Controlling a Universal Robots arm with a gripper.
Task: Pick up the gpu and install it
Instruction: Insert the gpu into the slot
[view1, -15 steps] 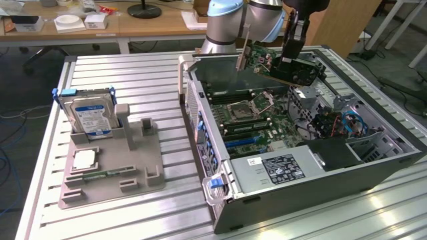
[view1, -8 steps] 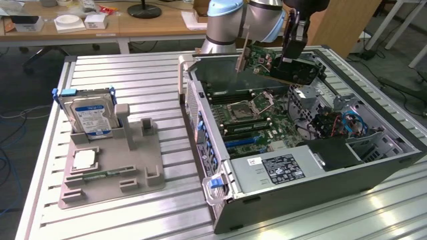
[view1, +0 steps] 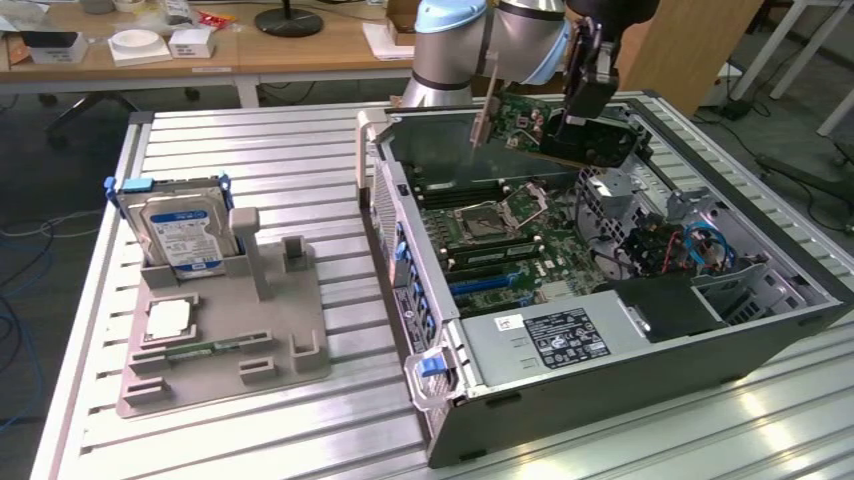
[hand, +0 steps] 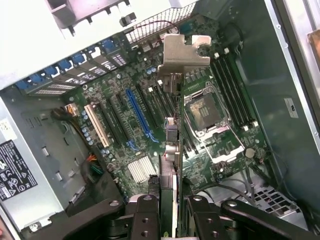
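Note:
The gpu (view1: 534, 125), a green-backed card with a black cooler and a narrow metal bracket at one end, hangs in the air over the open computer case (view1: 414, 300), toward its far end. My gripper (view1: 585, 112) is shut on its upper edge. In the wrist view the gpu (hand: 171, 145) is seen edge-on between my fingers (hand: 145, 217), its bracket pointing away from the camera. Beneath it lies the motherboard (hand: 120, 150), with the long blue slot (hand: 137, 115) to one side of the card and the processor socket (hand: 207, 110) to the other.
A grey holder (view1: 227, 340) on the slatted table at the exterior view's left carries a hard drive (view1: 180, 225) with a blue-white label and a green memory stick (view1: 200, 350). Inside the case are a power supply (view1: 561, 335) and blue cables (view1: 701, 245).

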